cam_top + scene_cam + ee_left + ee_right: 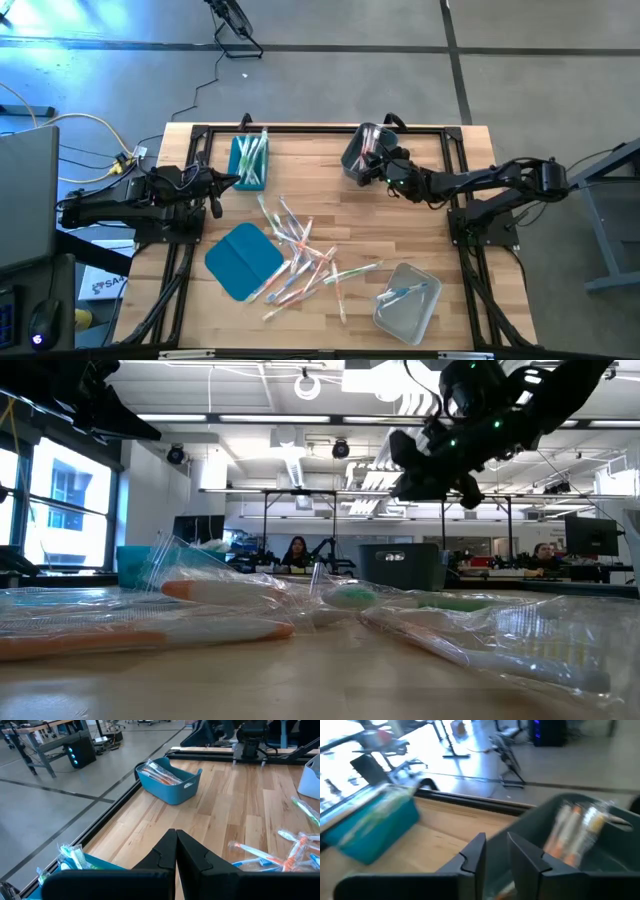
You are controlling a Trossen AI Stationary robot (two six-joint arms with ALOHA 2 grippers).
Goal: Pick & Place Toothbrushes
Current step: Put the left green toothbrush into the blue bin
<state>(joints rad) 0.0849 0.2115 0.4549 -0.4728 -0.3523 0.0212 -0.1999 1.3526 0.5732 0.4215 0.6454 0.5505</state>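
Pale toothbrushes (pixel 300 255) are showing green, orange and blue; a teal bin (pixel 249 162), grey bin (pixel 362 155) and teal lid (pixel 243 260) are lying on light wood.

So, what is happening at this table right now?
A two-armed robot is sorting toothbrushes into bins. The right gripper hangs at the grey bin, fingers apart and empty; that bin already holds some brushes. The left gripper, shut and empty, waits beside the teal bin, which also holds brushes. Many brushes are loose mid-table next to a flat teal lid, and a clear bin near the front holds a few.
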